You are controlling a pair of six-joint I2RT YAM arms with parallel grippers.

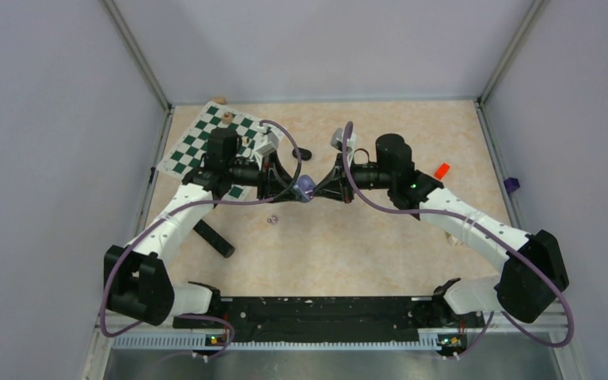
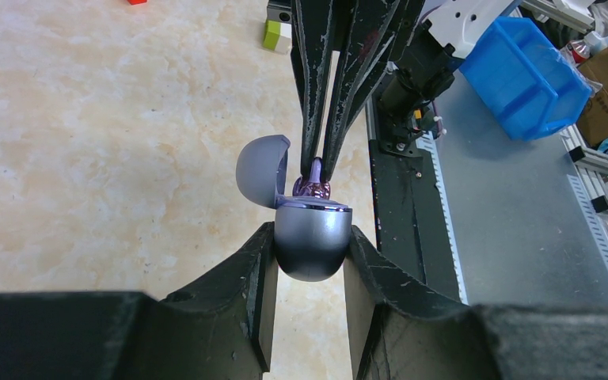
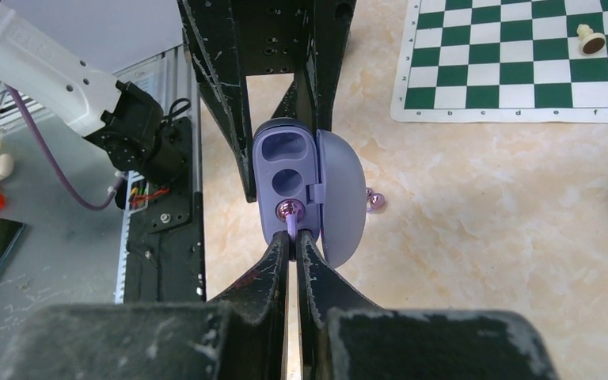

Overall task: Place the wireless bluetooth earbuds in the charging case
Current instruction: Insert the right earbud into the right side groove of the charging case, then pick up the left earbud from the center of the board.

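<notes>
Left gripper point(image 2: 309, 241) clamps the open purple case point(image 3: 289, 170) steady so the right gripper point(image 3: 294, 237) can feed a bud in.
Right one's pinching a purple earbud point(image 3: 288, 209) at the case's rim, not seated yet; a second purple earbud point(image 1: 269, 219) sits loose on the table point(image 1: 364, 245). Two buds, one case.

On my table point(image 1: 348, 245) a green-and-white chessboard point(image 1: 194, 146) lies at the far left corner, with a pale chess piece point(image 3: 593, 39) on it. A red block point(image 1: 442, 170) sits toward the far right, and a black bar point(image 1: 214, 239) at the near left. Beyond the table's edge I see a blue bin point(image 2: 526, 75).
</notes>
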